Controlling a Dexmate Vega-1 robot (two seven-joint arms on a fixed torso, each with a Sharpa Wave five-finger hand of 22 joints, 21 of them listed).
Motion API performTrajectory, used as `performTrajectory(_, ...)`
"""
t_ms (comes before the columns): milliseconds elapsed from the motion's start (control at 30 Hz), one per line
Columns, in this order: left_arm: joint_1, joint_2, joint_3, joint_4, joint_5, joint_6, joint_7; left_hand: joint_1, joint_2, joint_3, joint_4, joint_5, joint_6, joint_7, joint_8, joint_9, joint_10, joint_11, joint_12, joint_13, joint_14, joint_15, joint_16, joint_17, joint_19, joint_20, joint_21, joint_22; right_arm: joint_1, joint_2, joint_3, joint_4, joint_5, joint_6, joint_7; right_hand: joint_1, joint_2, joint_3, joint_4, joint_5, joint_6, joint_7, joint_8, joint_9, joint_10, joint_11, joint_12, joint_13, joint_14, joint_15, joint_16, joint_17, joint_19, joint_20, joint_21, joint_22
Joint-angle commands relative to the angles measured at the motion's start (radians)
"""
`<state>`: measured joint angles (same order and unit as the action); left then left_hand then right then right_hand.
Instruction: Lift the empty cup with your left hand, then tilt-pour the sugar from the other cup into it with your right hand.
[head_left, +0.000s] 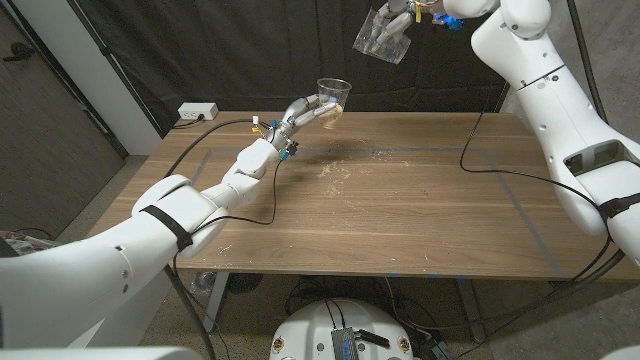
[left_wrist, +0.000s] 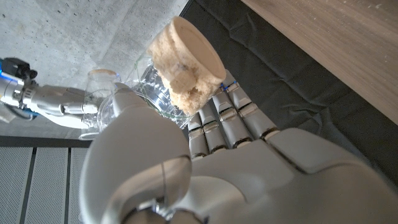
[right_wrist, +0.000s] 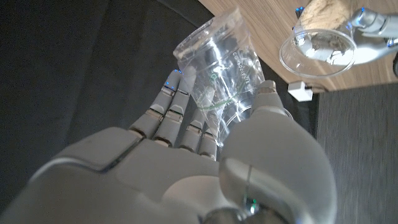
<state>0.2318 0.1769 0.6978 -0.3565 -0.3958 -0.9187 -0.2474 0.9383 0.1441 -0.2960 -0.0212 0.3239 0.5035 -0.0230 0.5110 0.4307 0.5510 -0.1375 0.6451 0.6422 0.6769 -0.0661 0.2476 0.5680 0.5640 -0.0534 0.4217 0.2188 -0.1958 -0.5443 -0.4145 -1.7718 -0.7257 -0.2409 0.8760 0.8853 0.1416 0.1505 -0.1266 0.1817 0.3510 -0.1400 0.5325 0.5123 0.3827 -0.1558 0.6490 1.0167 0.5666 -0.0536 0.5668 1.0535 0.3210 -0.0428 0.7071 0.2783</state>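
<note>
Sugar cup (head_left: 334, 100) held aloft by left hand (head_left: 298, 113).
Right hand's (head_left: 400, 20) fingers (right_wrist: 180, 115) grip a tilted clear cup (head_left: 382, 38) above the counter (head_left: 400, 210).

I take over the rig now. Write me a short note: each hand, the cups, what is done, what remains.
Left hand holds the clear plastic cup with brown sugar above the table's far edge.
Right hand holds the empty clear plastic cup raised high and tipped.
Some sugar grains lie spilled on the wooden table.
Done: the pour, it appears.
Left: probably set both cups down.
</note>
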Motion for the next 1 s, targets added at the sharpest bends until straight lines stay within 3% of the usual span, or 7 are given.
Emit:
performTrajectory(33, 0.025, 0.002, -0.052, -0.004, -0.042, -0.057, -0.049, 0.0, 0.005, 0.0, 0.007, -0.002, -0.004, -0.001, -0.001, 0.003, -0.003, -0.002, -0.006, 0.002, -0.001, -0.095, -0.002, 0.005, -0.002, -0.05, 0.004, -0.001, -0.153, -0.057, 0.164, -0.042, 0.255, -0.083, -0.144, 0.004, 0.013, 0.014, 0.006, 0.005, 0.011, -0.004, 0.002, 0.002, 0.002, 0.005, -0.004, 0.001, 0.005, -0.179, 0.0, 0.002, 0.006, -0.099, 0.004, 0.001)
performTrajectory(233, 0.041, 0.006, -0.074, -0.009, -0.073, -0.084, -0.09, 0.001, 0.005, 0.0, 0.008, -0.003, -0.01, 0.001, -0.003, 0.003, -0.002, 0.0, -0.007, 0.0, -0.003, -0.095, -0.005, 0.006, -0.004, -0.048, 0.005, -0.001, -0.238, -0.074, 0.25, -0.029, 0.403, -0.076, -0.227, 0.003, 0.014, 0.016, 0.007, 0.003, 0.011, -0.002, 0.0, 0.0, -0.001, 0.007, -0.008, 0.002, 0.003, -0.179, -0.003, 0.003, 0.004, -0.098, 0.007, -0.001)
performTrajectory(533, 0.056, 0.011, -0.13, -0.005, -0.166, -0.03, -0.218, 0.002, 0.004, 0.0, 0.011, -0.006, -0.01, -0.001, -0.004, 0.002, -0.006, -0.001, -0.007, 0.003, -0.004, -0.094, -0.007, 0.007, -0.005, -0.048, 0.005, -0.001, -0.38, -0.08, 0.367, 0.029, 0.629, -0.029, -0.336, 0.007, 0.011, 0.018, 0.004, 0.001, -0.001, -0.005, -0.01, -0.003, -0.012, 0.012, -0.017, 0.001, -0.007, -0.179, -0.008, 0.006, -0.006, -0.09, 0.007, -0.005)
performTrajectory(800, 0.059, 0.012, -0.174, -0.001, -0.223, 0.044, -0.273, 0.002, 0.004, 0.0, 0.013, -0.009, -0.012, 0.003, -0.004, 0.003, -0.008, 0.0, -0.009, 0.003, -0.004, -0.094, -0.009, 0.007, -0.006, -0.046, 0.006, -0.002, -0.5, -0.053, 0.421, 0.07, 0.776, 0.067, -0.458, 0.007, 0.012, 0.02, 0.004, 0.0, -0.001, -0.003, -0.013, -0.003, -0.008, 0.014, -0.019, 0.002, -0.009, -0.179, -0.008, 0.01, -0.014, -0.091, 0.006, -0.008)
performTrajectory(1000, 0.069, 0.015, -0.203, 0.0, -0.252, 0.052, -0.294, 0.003, 0.004, 0.0, 0.015, -0.01, -0.012, 0.007, -0.004, 0.003, -0.009, 0.004, -0.009, 0.003, -0.003, -0.091, -0.01, 0.008, -0.006, -0.045, 0.006, -0.002, -0.555, -0.027, 0.411, 0.132, 0.861, 0.17, -0.529, 0.007, 0.014, 0.022, 0.004, 0.0, 0.004, -0.003, -0.013, -0.003, -0.005, 0.018, -0.018, 0.005, -0.008, -0.179, -0.007, 0.013, -0.017, -0.091, 0.007, -0.01)
